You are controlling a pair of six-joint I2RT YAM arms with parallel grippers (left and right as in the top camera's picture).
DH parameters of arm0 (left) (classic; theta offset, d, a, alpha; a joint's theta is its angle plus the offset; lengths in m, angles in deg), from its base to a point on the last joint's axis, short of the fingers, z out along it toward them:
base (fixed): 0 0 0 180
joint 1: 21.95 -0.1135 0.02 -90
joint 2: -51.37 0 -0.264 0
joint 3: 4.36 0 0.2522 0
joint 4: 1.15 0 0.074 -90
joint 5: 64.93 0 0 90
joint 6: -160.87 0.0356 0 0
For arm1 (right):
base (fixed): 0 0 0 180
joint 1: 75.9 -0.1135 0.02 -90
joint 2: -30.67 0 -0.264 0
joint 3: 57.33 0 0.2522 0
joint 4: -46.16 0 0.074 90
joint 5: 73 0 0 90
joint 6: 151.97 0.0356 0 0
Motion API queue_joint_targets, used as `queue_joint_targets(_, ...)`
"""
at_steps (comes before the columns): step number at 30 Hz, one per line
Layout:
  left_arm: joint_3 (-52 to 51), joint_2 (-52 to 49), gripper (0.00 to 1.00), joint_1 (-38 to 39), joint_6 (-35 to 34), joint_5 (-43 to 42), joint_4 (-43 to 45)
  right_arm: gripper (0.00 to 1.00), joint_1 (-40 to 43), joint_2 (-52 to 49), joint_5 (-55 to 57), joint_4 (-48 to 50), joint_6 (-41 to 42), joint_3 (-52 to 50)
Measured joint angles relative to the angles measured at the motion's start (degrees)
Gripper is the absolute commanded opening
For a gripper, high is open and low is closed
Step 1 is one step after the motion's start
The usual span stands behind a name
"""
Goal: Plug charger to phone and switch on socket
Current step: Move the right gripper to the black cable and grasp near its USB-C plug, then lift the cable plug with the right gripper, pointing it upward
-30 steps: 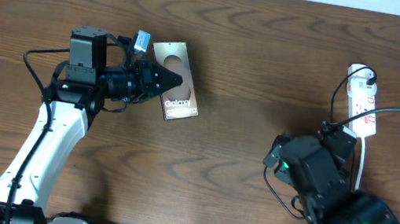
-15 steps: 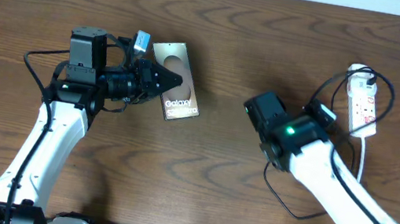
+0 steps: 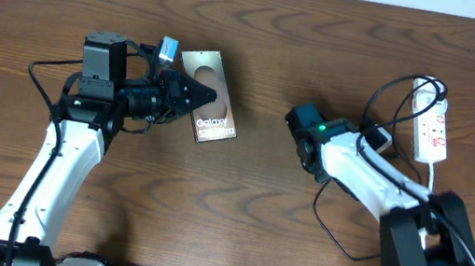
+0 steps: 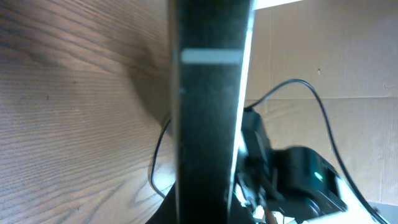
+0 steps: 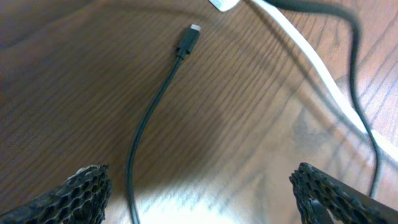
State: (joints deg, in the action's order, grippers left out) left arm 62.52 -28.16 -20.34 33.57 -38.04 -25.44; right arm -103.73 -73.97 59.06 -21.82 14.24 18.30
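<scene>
We are on fetching the charger [image 5: 149,112]. Our right gripper [image 5: 208,186] hangs spread wide over its plug tip [image 5: 194,30], toward the right edge of the table [image 3: 309,31] near the power strip [image 3: 432,124]. The left gripper [image 3: 205,96], pressed together, holds the phone [image 3: 215,128] up above the table. Next we need to descend and pinch just behind the tip.

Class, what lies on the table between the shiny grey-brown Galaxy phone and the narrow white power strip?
Mainly the right arm's black wrist, over bare wood; the overhead view shows this.
</scene>
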Motion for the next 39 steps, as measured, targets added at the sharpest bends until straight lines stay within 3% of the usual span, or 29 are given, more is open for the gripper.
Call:
queue_joint_targets(10, 0.0, 0.0, 0.07, 0.0, 0.0, 0.0, 0.0, 0.90, 4.3, -6.9, -1.4, 6.0, 1.9, 0.1)
queue_joint_targets(12, 0.0, 0.0, 0.07, 0.0, 0.0, 0.0, 0.0, 0.83, 5.1, -7.3, -1.3, 6.8, 2.2, 0.4)
queue_joint_targets(14, 0.0, 0.0, 0.07, 0.0, 0.0, 0.1, 0.0, 0.65, 5.6, -8.0, -1.2, 7.8, 2.8, 0.9)
queue_joint_targets(20, 0.0, 0.0, 0.07, 0.0, 0.0, 0.7, 0.0, 0.36, 5.7, -9.4, -1.1, 10.4, 3.1, 1.7)
queue_joint_targets(33, 0.0, 0.0, 0.07, 0.0, -0.2, 0.7, 0.0, 0.13, 5.7, -9.7, -3.4, 11.2, -1.9, 2.3)
queue_joint_targets(39, 0.0, 0.0, 0.07, 0.0, -0.2, 0.7, 0.0, 0.12, 4.2, -9.6, -4.4, 12.4, -10.7, 2.5)
